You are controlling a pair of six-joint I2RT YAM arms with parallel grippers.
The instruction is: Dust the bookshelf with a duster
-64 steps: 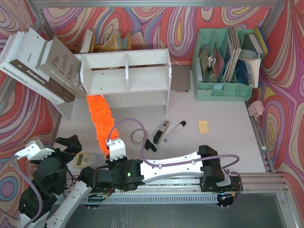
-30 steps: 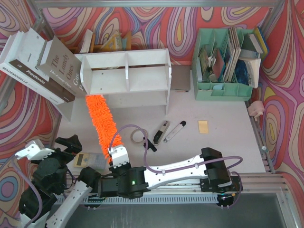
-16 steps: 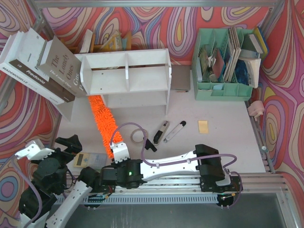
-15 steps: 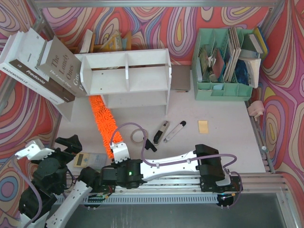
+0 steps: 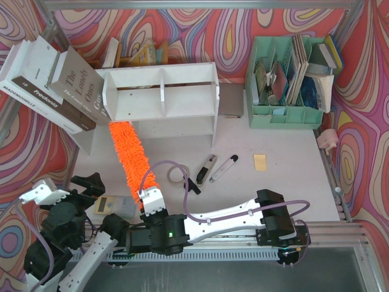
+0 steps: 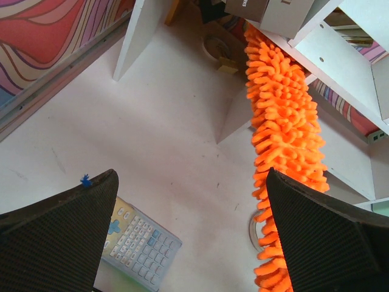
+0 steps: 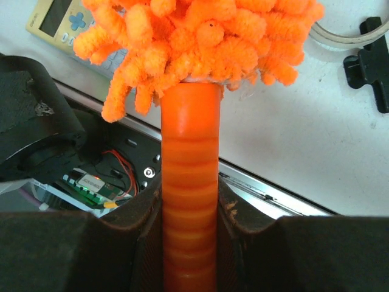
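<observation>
- Right gripper: nearest the arm bases, well in front of the bookshelf. Clamped on the duster by its handle; the wrist view shows both fingers pressed to the ribbed orange shaft.
- Left gripper: in front of the bookshelf's left end, fingers spread wide with nothing between them.
- Duster: long, flat, bright orange chenille with stubby finger-like tufts that bunch thickly where the ribbed plastic handle enters them. It runs slantwise from the right gripper up to the bookshelf's lower left corner. Its far tip lies at the shelf's front edge; contact cannot be told.
- Calculator: pale, flat on the table, in front of the bookshelf's left end, just beside the duster's handle end.
- Tape roll and black clip: in front of the bookshelf's middle, right of the duster.
- Box cutter and pen: in front of the bookshelf's right end, lying slantwise, side by side.
- Yellow note: in front and to the right of the bookshelf.
- Table: pale, matte, lightly scuffed.
- Bookshelf: white, two tiers, central divider, upper bays bare.
- Large books: leaning at the bookshelf's left.
- Mint organiser: right of the bookshelf, packed with papers.
- Walls: swirled red, pink and purple, behind and beside the bookshelf.
</observation>
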